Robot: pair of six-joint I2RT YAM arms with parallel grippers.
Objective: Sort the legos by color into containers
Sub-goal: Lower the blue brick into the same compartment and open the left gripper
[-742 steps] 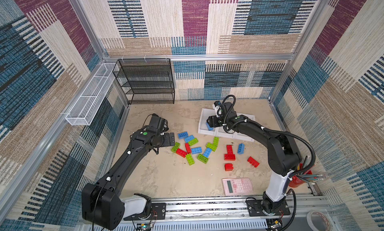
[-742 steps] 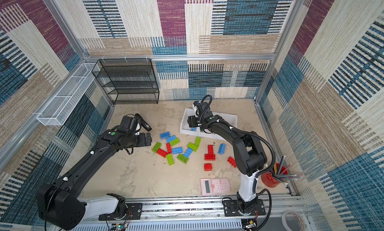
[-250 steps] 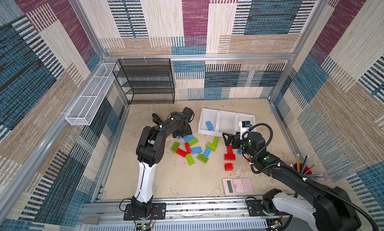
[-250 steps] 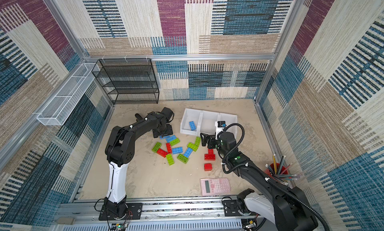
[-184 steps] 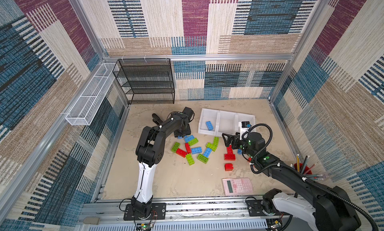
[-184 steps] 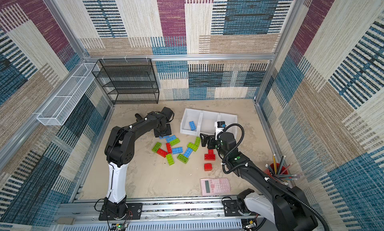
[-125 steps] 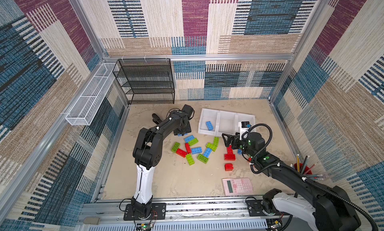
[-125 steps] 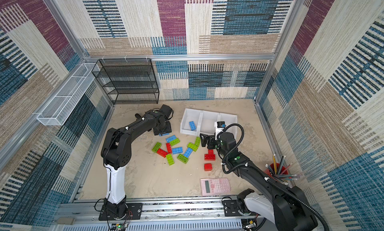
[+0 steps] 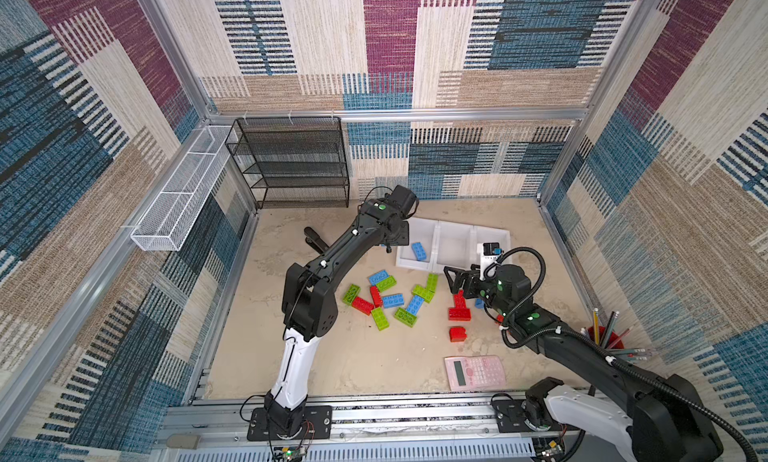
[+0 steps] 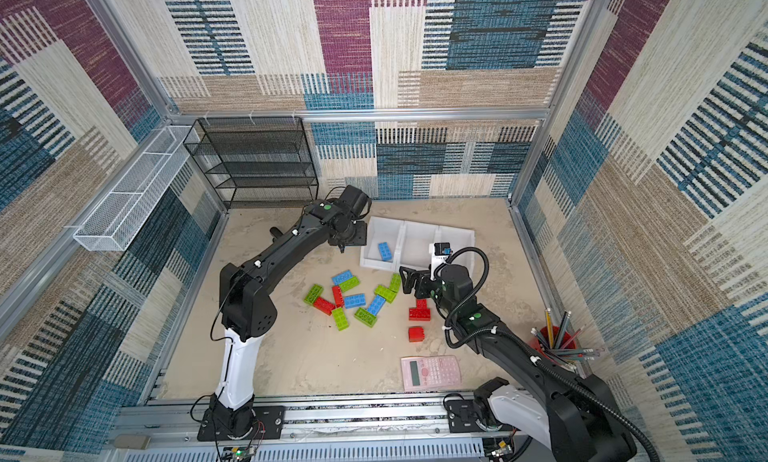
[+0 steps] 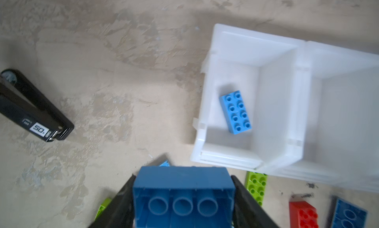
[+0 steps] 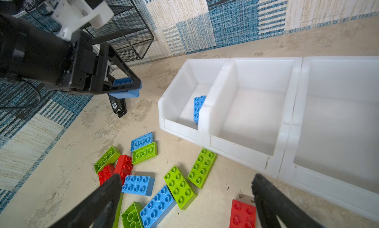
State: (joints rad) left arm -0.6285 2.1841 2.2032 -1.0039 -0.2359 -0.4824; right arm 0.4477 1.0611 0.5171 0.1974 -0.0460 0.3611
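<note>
Just left of the leftmost container (image 9: 422, 231) in a top view, held a blue lego (image 11: 182, 196) clenched in the left gripper (image 12: 133, 89), long axis spanning finger to finger. Seemingly needed only a short shift right over the rim; nothing between. Had the right gripper (image 9: 455, 280) spread, empty, farther off

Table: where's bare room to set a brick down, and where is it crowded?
Bare: the front stretch from the brick pile to the calculator and the rail; the back strip between the bins and the wall; the floor of the middle bin. Crowded: the pile, and the red bricks right of it.
</note>
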